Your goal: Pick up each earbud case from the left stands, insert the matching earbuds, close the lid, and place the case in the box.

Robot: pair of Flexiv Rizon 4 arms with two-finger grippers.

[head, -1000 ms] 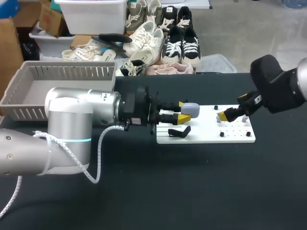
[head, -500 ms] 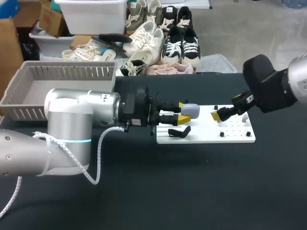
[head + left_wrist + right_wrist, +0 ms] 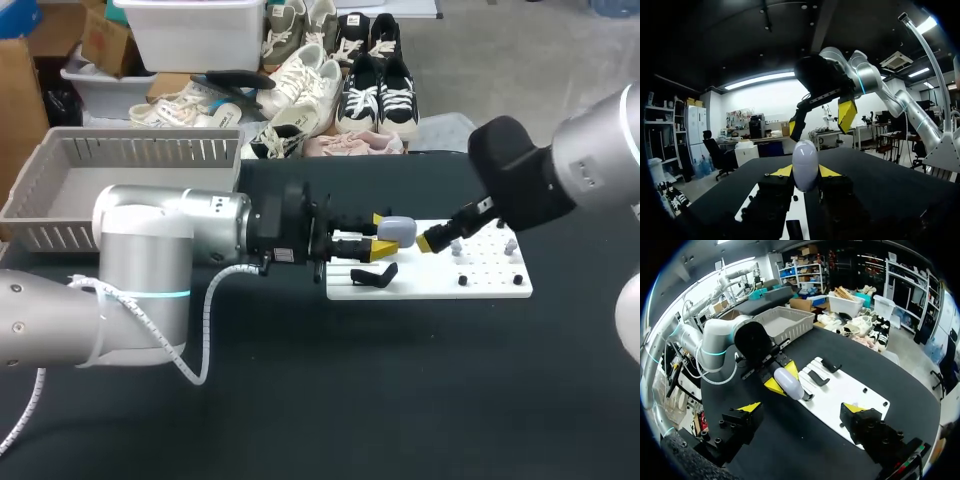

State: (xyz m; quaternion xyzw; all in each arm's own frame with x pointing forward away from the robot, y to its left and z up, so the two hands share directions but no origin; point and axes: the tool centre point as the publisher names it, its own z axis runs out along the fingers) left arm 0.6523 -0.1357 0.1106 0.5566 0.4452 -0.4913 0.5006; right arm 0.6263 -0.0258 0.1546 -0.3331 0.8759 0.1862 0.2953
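A pale blue-grey earbud case (image 3: 398, 229) hangs just above the left end of the white board (image 3: 490, 288), with my left gripper (image 3: 385, 234) shut on it. In the left wrist view the case (image 3: 805, 165) stands upright between the yellow tips of the left gripper (image 3: 805, 173), lid shut. My right gripper (image 3: 432, 240) stands open just right of the case. In the right wrist view the right gripper (image 3: 802, 408) is wide open, with the case (image 3: 789, 383) ahead of it and nothing between its fingers.
A black stand (image 3: 375, 275) sits on the board's left end, under the case. Small black pegs and pale pieces (image 3: 510, 245) dot the board's right end. The grey basket (image 3: 60, 190) stands at the table's far left, behind my left arm.
My right arm has swung left across the board, bringing its open gripper close to the held case. The left arm and the case have kept still.
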